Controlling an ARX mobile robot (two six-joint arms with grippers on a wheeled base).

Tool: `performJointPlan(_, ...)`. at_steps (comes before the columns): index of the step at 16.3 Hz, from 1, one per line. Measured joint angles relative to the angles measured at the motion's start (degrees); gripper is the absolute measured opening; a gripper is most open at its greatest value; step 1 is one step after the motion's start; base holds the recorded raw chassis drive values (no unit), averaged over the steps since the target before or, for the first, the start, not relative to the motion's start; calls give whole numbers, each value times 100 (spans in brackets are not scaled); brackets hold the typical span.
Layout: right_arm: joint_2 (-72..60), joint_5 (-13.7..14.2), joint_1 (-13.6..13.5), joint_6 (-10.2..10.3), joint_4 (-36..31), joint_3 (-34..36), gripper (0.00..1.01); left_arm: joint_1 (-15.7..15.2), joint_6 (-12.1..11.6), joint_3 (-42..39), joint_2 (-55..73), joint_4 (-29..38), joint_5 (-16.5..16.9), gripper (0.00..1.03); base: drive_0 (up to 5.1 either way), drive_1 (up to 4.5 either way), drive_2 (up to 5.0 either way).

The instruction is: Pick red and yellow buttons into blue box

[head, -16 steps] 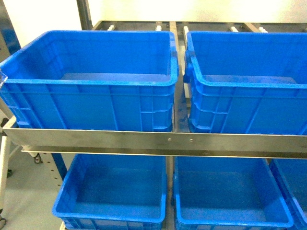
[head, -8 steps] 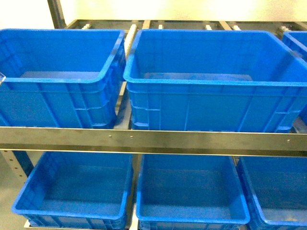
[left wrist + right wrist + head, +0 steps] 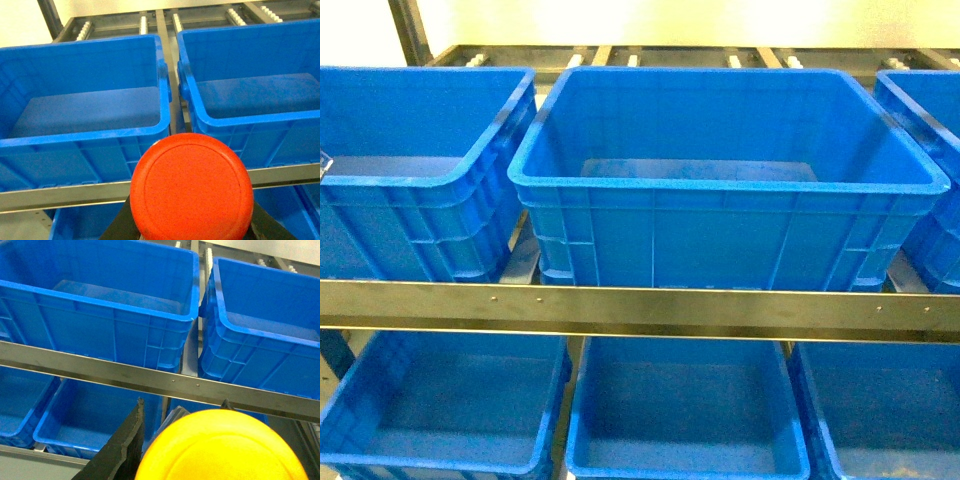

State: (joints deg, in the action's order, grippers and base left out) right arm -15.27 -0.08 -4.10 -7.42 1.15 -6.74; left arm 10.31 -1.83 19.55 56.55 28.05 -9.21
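the left tool is pinching the red button, whose round cap fills the lower middle of the left wrist view, with dark fingers showing on either side beneath it. behind the cap, two deep blue crates sit side by side on a shelf rack, the left one and the right one, with a narrow gap between them and a metal rail running across their fronts.

the right tool is pinching the yellow button; its cap fills the bottom of the right wrist view, and a black finger stands just left of it. beyond it are two more blue crates on the upper shelf and lower crates beneath the rail.

in the head view neither tool nor button shows. the blue box sits in the middle of the upper shelf, its thick rim and ribbed front wall facing the camera, with a neighbouring crate just beside it on the left and the edge of another on the right. the steel shelf rail crosses below them, and three more crates lie on the level underneath.
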Motion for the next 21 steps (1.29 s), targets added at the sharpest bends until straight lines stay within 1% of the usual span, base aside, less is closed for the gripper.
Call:
performJointPlan(4, 0, 0, 0, 0, 24, 0, 39, 0, 0, 0, 0, -9, 2, 24, 0, 0, 0)
performJointPlan(7, 0, 0, 2, 0, 24, 0, 39, 0, 0, 0, 4, -15, 2, 24, 6, 437, -426)
performJointPlan(14, 0, -4, 0, 0, 20, 0, 39, 2, 0, 2, 31, -11, 9, 24, 0, 0, 0)
performJointPlan(15, -142, -81, -11, 2, -229, -4, 39, 0, 0, 2, 31, -15, 2, 24, 0, 0, 0)
performJointPlan(16, -518, -111, -72, 2, -505, -83, 39, 0, 2, 2, 31, -13, 2, 24, 0, 0, 0)
performJointPlan(18, -1528, -140, -326, -11, -1257, -363, 39, 0, 0, 2, 31, -15, 2, 24, 0, 0, 0)
performJointPlan(21, -3226, -109, -920, -79, -2264, -1078, 39, 0, 2, 2, 31, -15, 2, 24, 0, 0, 0)
